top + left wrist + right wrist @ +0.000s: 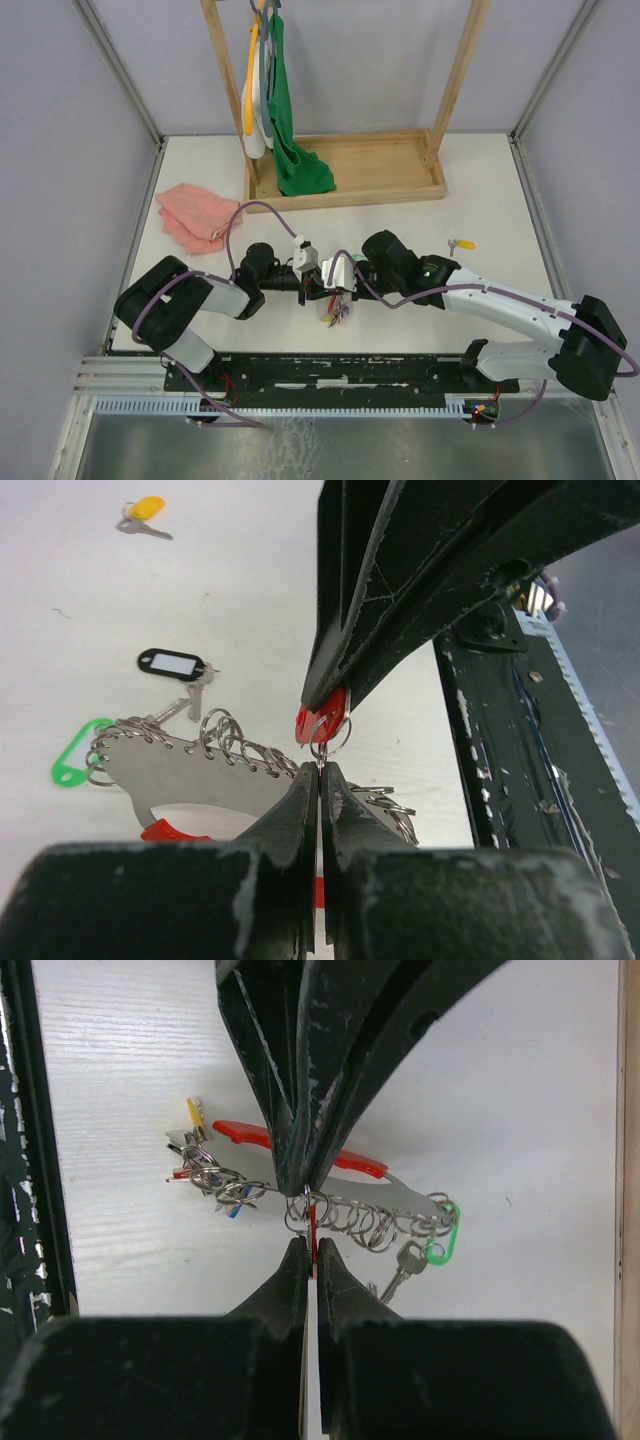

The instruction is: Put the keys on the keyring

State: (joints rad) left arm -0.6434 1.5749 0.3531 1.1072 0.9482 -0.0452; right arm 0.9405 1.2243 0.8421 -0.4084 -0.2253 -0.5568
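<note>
A red-tagged key hangs above the table between both grippers. My right gripper is shut on its red tag. My left gripper is shut on the small split ring under that tag. The keyring, a flat grey loop with a red part, lies on the table below, strung with several small rings. A green tag and a silver key hang from one end of it. A black-tagged key lies beside it. A yellow-tagged key lies loose to the right.
A pink cloth lies at the left. A wooden rack with a green cloth and hangers stands at the back. The black mounting rail runs along the near table edge, close to the keyring.
</note>
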